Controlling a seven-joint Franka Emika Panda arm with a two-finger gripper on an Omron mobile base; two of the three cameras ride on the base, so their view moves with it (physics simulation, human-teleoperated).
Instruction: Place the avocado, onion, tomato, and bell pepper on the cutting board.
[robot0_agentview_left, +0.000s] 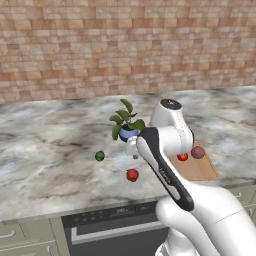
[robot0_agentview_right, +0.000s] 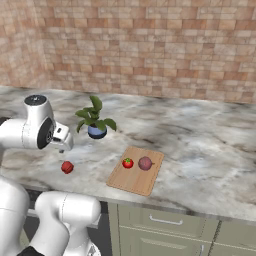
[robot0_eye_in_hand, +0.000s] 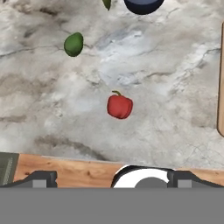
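Tomato (robot0_agentview_right: 128, 162) and onion (robot0_agentview_right: 145, 163) are on the cutting board (robot0_agentview_right: 135, 182), side by side near its far end, close together though contact cannot be confirmed. Two items are outstanding: the bell pepper (robot0_eye_in_hand: 119, 106) lies on the marble counter (robot0_agentview_left: 45, 150) near its front edge, and the avocado (robot0_eye_in_hand: 73, 44) lies further back, at about 11 o'clock from the pepper in the hand view. The potted plant (robot0_agentview_left: 127, 122) stands behind both, at about 12 o'clock from the pepper in the left base view. The gripper (robot0_agentview_right: 64, 142) hangs above the counter, well clear of the pepper, with nothing in it; its jaws read as spread fully wide. Judged step in hand: pick up the bell pepper, which sits almost centred in the hand view. Recommended practice: descend straight down so the fingertips straddle the fruit's widest part, close on its flanks rather than the stem, and lift clear before swinging toward the board. The fruit is lumpy and may roll if nudged on one side. Set it on the bare near half of the board, apart from the tomato and onion.
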